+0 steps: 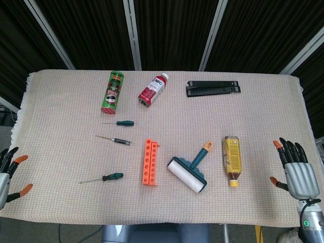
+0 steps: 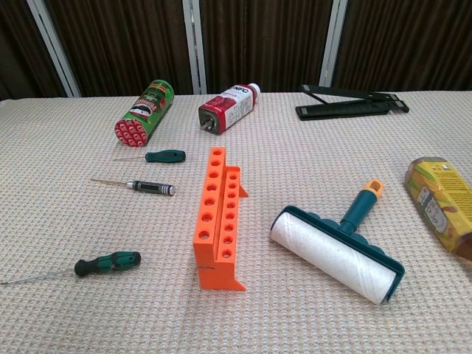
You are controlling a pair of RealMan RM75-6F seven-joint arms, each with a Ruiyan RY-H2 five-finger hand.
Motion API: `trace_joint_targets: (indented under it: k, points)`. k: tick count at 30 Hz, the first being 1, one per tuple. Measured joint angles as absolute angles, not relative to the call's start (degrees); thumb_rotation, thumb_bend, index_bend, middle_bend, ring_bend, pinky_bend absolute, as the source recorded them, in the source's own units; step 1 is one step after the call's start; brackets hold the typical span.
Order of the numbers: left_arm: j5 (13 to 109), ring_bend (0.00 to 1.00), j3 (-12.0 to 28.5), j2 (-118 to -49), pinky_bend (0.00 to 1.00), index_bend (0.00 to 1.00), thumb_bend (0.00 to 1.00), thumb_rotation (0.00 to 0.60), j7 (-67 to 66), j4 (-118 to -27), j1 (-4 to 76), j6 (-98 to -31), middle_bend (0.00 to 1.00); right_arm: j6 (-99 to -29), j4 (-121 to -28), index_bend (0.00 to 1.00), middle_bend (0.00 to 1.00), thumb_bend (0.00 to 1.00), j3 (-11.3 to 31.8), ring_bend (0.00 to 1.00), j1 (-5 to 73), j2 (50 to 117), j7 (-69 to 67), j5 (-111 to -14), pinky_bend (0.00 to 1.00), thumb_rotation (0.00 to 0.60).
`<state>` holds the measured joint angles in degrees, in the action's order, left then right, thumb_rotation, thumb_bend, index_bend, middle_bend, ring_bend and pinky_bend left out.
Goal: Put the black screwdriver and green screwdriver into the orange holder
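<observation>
black screwdriver [image 1: 116, 140], green screwdriver [image 1: 104, 177] lie left of upright orange holder [image 1: 150, 162].

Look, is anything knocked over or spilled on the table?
Nothing is spilled. The green chip can, the red bottle and the yellow bottle all lie on their sides instead of standing. The orange holder has no screwdrivers in it yet.
</observation>
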<state>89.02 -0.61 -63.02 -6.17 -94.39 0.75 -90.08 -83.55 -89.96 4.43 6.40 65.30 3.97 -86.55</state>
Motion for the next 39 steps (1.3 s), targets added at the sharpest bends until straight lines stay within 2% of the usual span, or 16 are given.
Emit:
trace_joint_targets:
  k: [8, 16, 20, 23, 25, 32, 39]
  points:
    - [88.93, 0.0, -0.39, -62.87, 0.0, 0.26, 0.24, 0.58, -7.1, -95.16, 0.91, -89.56, 0.06, -83.86, -88.59, 0.01, 0.0, 0.0, 4.24, 0.0, 6.19, 65.63, 2.47, -86.57, 0.0, 0.6]
    - [88.83, 0.0, -0.16, -63.17, 0.0, 0.26, 0.24, 0.576, -7.49, -95.35, 1.26, -88.92, 0.06, -84.35, -88.29, 0.01, 0.0, 0.0, 4.14, 0.0, 5.86, 65.61, 2.02, -86.53, 0.0, 0.6]
    - [88.96, 0.0, -0.05, -63.26, 0.0, 0.29, 0.25, 0.579, -7.72, -95.4, 1.77, -88.12, 0.07, -84.1, -87.88, 0.01, 0.0, 0.0, 4.06, 0.0, 5.85, 65.78, 1.64, -86.33, 0.0, 0.6]
    - [88.81, 0.0, 0.41, -63.37, 0.0, 0.32, 0.35, 0.577, -8.17, -95.35, 3.17, -86.21, 0.1, -83.93, -87.63, 0.01, 0.0, 0.0, 4.04, 0.0, 5.91, 65.86, 1.49, -86.28, 0.0, 0.6]
    - [88.73, 0.01, 0.85, -63.49, 0.0, 0.35, 0.38, 0.577, -8.36, -95.27, 4.25, -84.97, 0.11, -83.95, -87.62, 0.01, 0.0, 0.0, 4.03, 0.0, 5.92, 65.82, 1.54, -86.3, 0.0, 0.6]
    - [88.49, 0.02, 2.54, -63.93, 0.0, 0.39, 0.38, 0.583, -8.92, -95.1, 8.6, -79.76, 0.11, -84.35, -87.98, 0.01, 0.0, 0.0, 4.03, 0.0, 5.67, 65.59, 1.87, -86.22, 0.0, 0.6]
    - [87.1, 0.01, 5.38, -65.25, 0.0, 0.37, 0.25, 0.586, -10.77, -94.66, 16.49, -69.78, 0.1, -85.12, -88.82, 0.01, 0.0, 0.0, 3.8, 0.0, 4.93, 65.31, 2.69, -86.01, 0.0, 0.6]
